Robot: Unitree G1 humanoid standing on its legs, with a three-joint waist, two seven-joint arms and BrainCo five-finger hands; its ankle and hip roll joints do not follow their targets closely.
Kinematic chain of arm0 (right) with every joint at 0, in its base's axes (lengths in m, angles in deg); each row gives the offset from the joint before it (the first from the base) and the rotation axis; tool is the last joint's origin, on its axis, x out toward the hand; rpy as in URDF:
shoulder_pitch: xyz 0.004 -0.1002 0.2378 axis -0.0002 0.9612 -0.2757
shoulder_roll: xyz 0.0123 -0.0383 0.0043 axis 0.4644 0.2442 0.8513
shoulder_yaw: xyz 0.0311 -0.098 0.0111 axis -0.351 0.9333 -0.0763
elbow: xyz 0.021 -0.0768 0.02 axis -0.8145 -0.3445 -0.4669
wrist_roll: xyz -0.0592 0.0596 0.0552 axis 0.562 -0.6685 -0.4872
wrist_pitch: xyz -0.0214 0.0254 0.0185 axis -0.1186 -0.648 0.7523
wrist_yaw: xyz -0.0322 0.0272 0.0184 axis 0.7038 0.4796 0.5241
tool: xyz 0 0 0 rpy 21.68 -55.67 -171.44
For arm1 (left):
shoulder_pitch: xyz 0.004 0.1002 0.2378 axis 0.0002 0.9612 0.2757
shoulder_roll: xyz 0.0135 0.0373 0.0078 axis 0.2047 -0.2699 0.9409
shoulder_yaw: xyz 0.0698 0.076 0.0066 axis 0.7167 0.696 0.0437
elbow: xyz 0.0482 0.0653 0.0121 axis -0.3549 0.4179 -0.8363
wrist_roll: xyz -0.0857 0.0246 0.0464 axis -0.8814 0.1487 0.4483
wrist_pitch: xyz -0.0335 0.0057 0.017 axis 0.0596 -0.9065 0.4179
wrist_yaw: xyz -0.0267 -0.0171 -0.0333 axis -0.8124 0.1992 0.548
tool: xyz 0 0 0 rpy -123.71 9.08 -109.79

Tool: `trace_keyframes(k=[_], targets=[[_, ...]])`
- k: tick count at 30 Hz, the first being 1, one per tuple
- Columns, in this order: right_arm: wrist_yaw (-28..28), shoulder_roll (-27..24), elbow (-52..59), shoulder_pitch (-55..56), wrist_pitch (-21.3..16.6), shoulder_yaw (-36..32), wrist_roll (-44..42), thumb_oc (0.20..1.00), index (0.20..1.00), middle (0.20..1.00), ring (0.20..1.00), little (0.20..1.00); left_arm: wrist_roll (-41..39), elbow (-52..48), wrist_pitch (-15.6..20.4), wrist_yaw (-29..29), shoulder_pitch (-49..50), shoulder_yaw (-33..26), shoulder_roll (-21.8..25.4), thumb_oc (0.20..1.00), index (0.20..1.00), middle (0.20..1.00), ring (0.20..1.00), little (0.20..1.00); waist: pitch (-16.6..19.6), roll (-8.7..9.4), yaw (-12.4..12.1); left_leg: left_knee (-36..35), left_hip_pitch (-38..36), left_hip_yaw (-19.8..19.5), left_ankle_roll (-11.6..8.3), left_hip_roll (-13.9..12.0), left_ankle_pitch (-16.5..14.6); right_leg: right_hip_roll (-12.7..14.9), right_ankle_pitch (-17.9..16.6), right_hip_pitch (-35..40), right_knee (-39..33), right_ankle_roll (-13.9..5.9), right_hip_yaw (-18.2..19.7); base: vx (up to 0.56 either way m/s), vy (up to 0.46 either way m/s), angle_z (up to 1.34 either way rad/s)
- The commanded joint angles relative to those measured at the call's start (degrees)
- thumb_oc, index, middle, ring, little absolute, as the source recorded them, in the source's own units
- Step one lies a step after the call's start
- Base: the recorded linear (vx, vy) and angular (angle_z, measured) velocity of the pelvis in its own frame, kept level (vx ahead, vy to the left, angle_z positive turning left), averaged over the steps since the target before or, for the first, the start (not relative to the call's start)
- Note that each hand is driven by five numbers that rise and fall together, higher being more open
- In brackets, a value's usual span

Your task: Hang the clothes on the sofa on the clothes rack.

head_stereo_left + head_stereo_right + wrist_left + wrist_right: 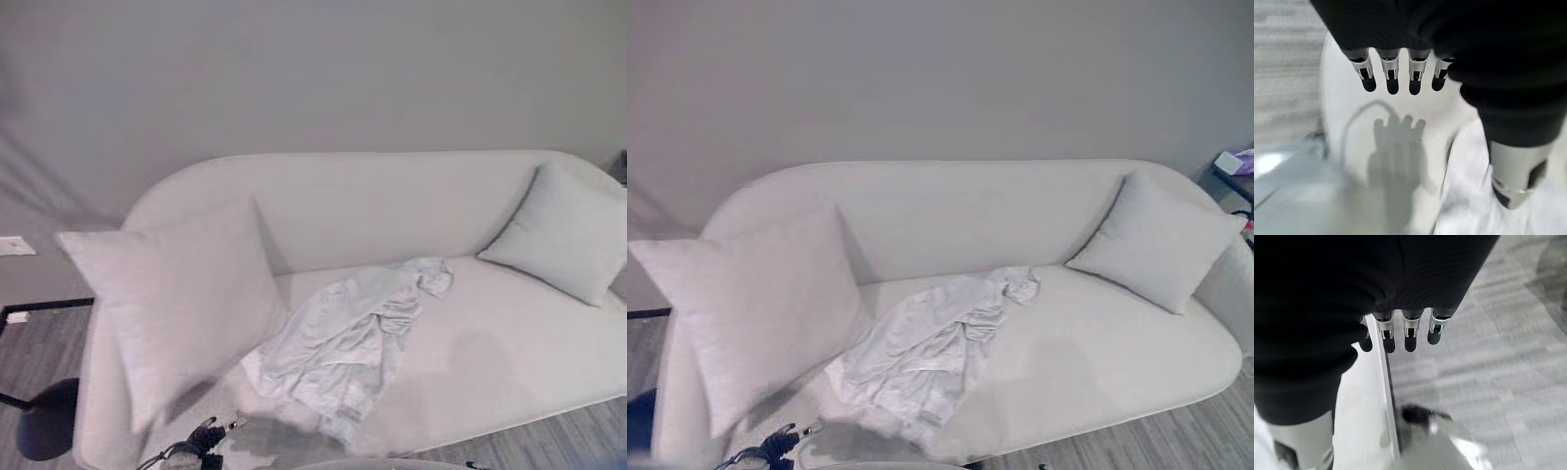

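A pale, crumpled garment (343,343) lies on the middle of the white sofa's seat (509,343), reaching down to the front edge. My left hand (1392,78) hovers open, fingers straight, just above the sofa's front left part, and its shadow falls on the cushion. White wrinkled cloth (1464,196) lies beside its thumb. From the head, that hand (201,439) shows small at the lower edge, left of the garment. My right hand (1408,335) hangs open over the sofa's front edge (1382,382) and holds nothing.
A large pillow (176,299) leans on the sofa's left end and a smaller pillow (563,235) on its right end. A black round base (44,421) stands on the wood-look floor at the left. A side table (1236,171) is at the far right.
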State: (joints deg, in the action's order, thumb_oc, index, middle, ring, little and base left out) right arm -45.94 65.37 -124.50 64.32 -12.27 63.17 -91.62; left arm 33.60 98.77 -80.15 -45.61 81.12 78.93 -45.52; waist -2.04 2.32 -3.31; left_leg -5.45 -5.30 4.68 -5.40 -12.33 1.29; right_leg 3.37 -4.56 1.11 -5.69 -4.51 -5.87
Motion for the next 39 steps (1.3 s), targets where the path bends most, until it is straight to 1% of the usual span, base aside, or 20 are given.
trace_keyframes(k=[1,2,4,5,7,10,12,13,16,17,18,19,20,24,27,31,32,34,36,39], targets=[[-1.47,-4.31,2.1,-1.79,-1.42,-2.71,-1.64,1.0,1.0,1.0,1.0,1.0,0.06,-3.74,0.4,0.98,-5.37,2.31,-0.51,1.0,1.0,1.0,1.0,1.0,-4.03,-0.54,0.27,12.7,4.35,-3.02,3.68,-2.03,2.93,2.51,-0.76,1.25,0.69,1.88,0.68,0.05,-0.383,0.31],[-1.47,-4.31,2.11,-1.79,-1.42,-2.72,-1.64,1.0,1.0,1.0,1.0,1.0,0.05,-3.75,0.39,0.98,-5.37,2.32,-0.51,1.0,1.0,1.0,1.0,1.0,-4.03,-0.56,0.32,12.89,4.48,-3.11,3.68,-2.05,2.83,2.49,-0.76,1.25,0.69,1.88,0.62,0.05,-0.392,0.52],[-1.79,-5.36,2.6,-2.44,-1.29,-2.86,-1.99,1.0,1.0,1.0,1.0,1.0,-0.31,-5.68,0.34,0.84,-5.45,2.55,-0.47,1.0,1.0,1.0,1.0,1.0,-5.88,0.02,-0.21,19.36,7.87,-3.43,3.4,-1.21,2.21,2.69,-0.98,2.44,0.69,2.3,0.17,0.03,-0.174,0.45],[-1.95,-5.68,2.78,-2.93,-1.27,-3.02,-2.05,1.0,1.0,1.0,1.0,1.0,-0.43,-6.58,0.11,0.94,-5.79,2.36,-0.18,1.0,1.0,1.0,1.0,1.0,-6.53,0.02,-0.73,19.74,9.44,-4.14,3.19,0.54,1.68,2.43,-0.57,2.86,0.69,2.42,0.43,0.07,-0.126,0.4],[-1.98,-5.78,3.1,-3.11,-1.1,-3.46,-2.13,1.0,1.0,1.0,1.0,1.0,-0.86,-8.14,-0.11,1.08,-5.99,1.96,0.33,1.0,1.0,1.0,1.0,1.0,-6.79,-0.1,-2.11,15.11,10.86,-4.7,2.91,3.25,1.05,1.56,0.4,3.65,0.69,2.68,1.18,0.14,-0.037,0.25],[-2.27,-5.87,2.56,-3.29,-1.29,-4.61,-2.52,1.0,1.0,1.0,1.0,1.0,-1.32,-10.32,-0.4,0.78,-6.23,1.83,0.45,1.0,1.0,1.0,1.0,1.0,-5.69,-1.14,-3.56,2.38,12.53,-2.82,2.27,4.7,3.23,0.39,1.27,4.42,0.69,2.58,1.59,0.19,0.075,-0.01],[-2.3,-5.83,2.43,-3.53,-1.4,-4.77,-2.65,1.0,1.0,1.0,1.0,1.0,-1.52,-11.02,-0.46,0.82,-6.3,1.47,0.54,1.0,1.0,1.0,1.0,1.0,-5.65,-1.16,-4.06,1.13,13.04,-3.07,2.06,4.86,3.32,0.62,1.11,5.2,0.69,2.51,2.04,0.17,0.121,-0.01],[-2.21,-5.0,2.12,-4.0,-1.35,-4.46,-2.3,1.0,1.0,1.0,1.0,1.0,-1.56,-12.55,-0.46,0.8,-6.36,0.5,0.63,1.0,1.0,1.0,1.0,1.0,-4.1,-1.93,-3.79,0.45,11.56,-4.41,1.71,5.15,3.34,0.68,0.9,4.85,0.69,2.75,2.17,0.16,0.13,0.03],[-1.83,-4.05,1.9,-4.63,-1.25,-4.11,-1.7,1.0,1.0,1.0,1.0,1.0,-1.51,-14.32,-0.17,0.5,-6.34,-0.34,0.94,1.0,1.0,1.0,1.0,1.0,-2.79,-1.32,-3.95,0.45,10.39,-4.38,1.8,6.3,2.33,1.67,0.15,4.94,0.69,2.95,2.84,0.23,0.256,-0.48],[-1.74,-3.74,1.67,-5.17,-1.07,-3.96,-1.34,1.0,1.0,1.0,1.0,1.0,-0.86,-15.86,-0.2,0.22,-6.09,-0.46,1.77,1.0,1.0,1.0,1.0,1.0,-1.73,-0.62,-3.61,0.45,9.23,-4.15,2.24,7.93,1.22,2.8,-0.62,5.2,0.69,3.13,3.44,0.17,0.252,-0.7],[-1.65,-3.72,1.69,-5.16,-0.98,-3.97,-1.3,1.0,1.0,1.0,1.0,1.0,-0.94,-17.04,-0.34,0.23,-5.71,-0.59,1.98,1.0,1.0,1.0,1.0,1.0,-1.49,-0.4,-3.58,0.45,8.82,-4.09,2.52,8.68,0.97,3.44,-1.14,5.45,0.69,3.24,3.58,0.28,0.421,-0.51],[-1.53,-3.83,1.94,-5.96,-0.68,-3.64,-1.05,1.0,1.0,1.0,1.0,1.0,-0.3,-19.33,-0.57,-0.02,-5.81,-0.47,2.89,1.0,1.0,1.0,1.0,1.0,-1.68,-0.01,-3.7,0.45,7.76,-3.98,2.85,10.01,0.63,5.04,-1.66,5.96,1.51,3.23,3.58,0.16,0.265,-0.31],[-1.53,-3.82,1.94,-5.96,-0.68,-3.64,-1.05,1.0,1.0,1.0,1.0,1.0,-0.3,-19.35,-0.58,-0.02,-5.8,-0.47,2.89,1.0,1.0,1.0,1.0,1.0,-1.73,0.0,-3.72,0.45,7.7,-3.95,2.86,10.03,0.62,5.06,-1.65,6.02,1.51,3.23,3.6,0.15,0.246,-0.11],[-1.36,-4.66,3.99,-6.13,-0.36,-4.37,-0.86,1.0,1.0,1.0,1.0,1.0,0.64,-25.31,-1.12,-0.01,-4.55,-0.51,4.49,1.0,1.0,1.0,1.0,1.0,-2.99,-0.58,-3.54,0.45,5.26,-3.52,3.45,10.85,0.04,6.57,-1.4,3.6,9.91,3.35,4.49,0.1,0.22,-0.14],[-1.46,-5.3,6.57,-5.97,-0.23,-5.09,-1.32,1.0,1.0,1.0,1.0,1.0,0.6,-28.72,-1.32,-0.05,-4.21,-0.45,5.71,1.0,1.0,1.0,1.0,1.0,-5.94,-1.84,-2.9,0.45,3.43,-3.48,3.38,10.4,-0.31,5.39,-0.65,0.74,14.49,2.97,5.61,0.05,0.149,-0.18],[-1.8,-6.25,10.21,-4.43,-0.32,-6.03,-0.97,1.0,1.0,1.0,1.0,1.0,0.28,-33.21,-1.65,-0.71,-4.74,0.1,7.7,1.0,1.0,1.0,1.0,1.0,-7.68,-2.23,-0.88,0.45,2.58,-5.62,4.21,11.1,-1.63,3.24,-0.81,-5.46,4.88,3.02,5.46,0.05,-0.035,0.06],[-1.74,-6.57,10.03,-4.82,-0.28,-5.4,-0.82,1.0,1.0,1.0,1.0,1.0,-0.02,-34.34,-2.0,-0.31,-5.83,0.96,8.35,1.0,1.0,1.0,1.0,1.0,-8.51,-2.1,-0.64,0.45,2.95,-5.96,4.41,11.1,-1.49,3.3,-1.25,-5.21,2.14,2.83,6.43,0.01,-0.117,0.29],[-1.33,-5.41,12.38,-3.61,-0.58,-6.73,-0.66,1.0,1.0,1.0,1.0,1.0,0.21,-36.04,-1.7,-0.67,-6.6,2.19,8.7,1.0,1.0,1.0,1.0,1.0,-8.94,-1.16,-0.33,0.45,2.88,-7.14,4.66,11.3,-1.98,3.04,-1.83,-5.93,1.97,2.7,7.08,0.02,-0.131,0.52],[-1.03,-5.8,16.87,-3.57,-0.48,-6.94,-0.52,1.0,1.0,1.0,1.0,1.0,1.46,-37.91,-1.57,-0.87,-7.75,3.71,9.03,1.0,1.0,1.0,1.0,1.0,-9.13,-0.46,-0.08,0.45,3.41,-7.0,4.76,10.87,-2.14,3.25,-2.13,-5.73,0.88,2.5,6.12,0.03,-0.131,0.77],[-1.5,-7.5,20.72,-4.9,-0.51,-6.55,-0.94,1.0,1.0,1.0,1.0,1.0,2.63,-40.02,-2.03,-1.37,-11.77,7.0,9.73,1.0,1.0,1.0,1.0,1.0,-10.32,-0.27,-0.05,0.45,5.12,-7.05,4.67,10.15,-1.32,2.93,-1.94,-6.37,0.69,1.92,5.2,-0.02,-0.114,0.26]])
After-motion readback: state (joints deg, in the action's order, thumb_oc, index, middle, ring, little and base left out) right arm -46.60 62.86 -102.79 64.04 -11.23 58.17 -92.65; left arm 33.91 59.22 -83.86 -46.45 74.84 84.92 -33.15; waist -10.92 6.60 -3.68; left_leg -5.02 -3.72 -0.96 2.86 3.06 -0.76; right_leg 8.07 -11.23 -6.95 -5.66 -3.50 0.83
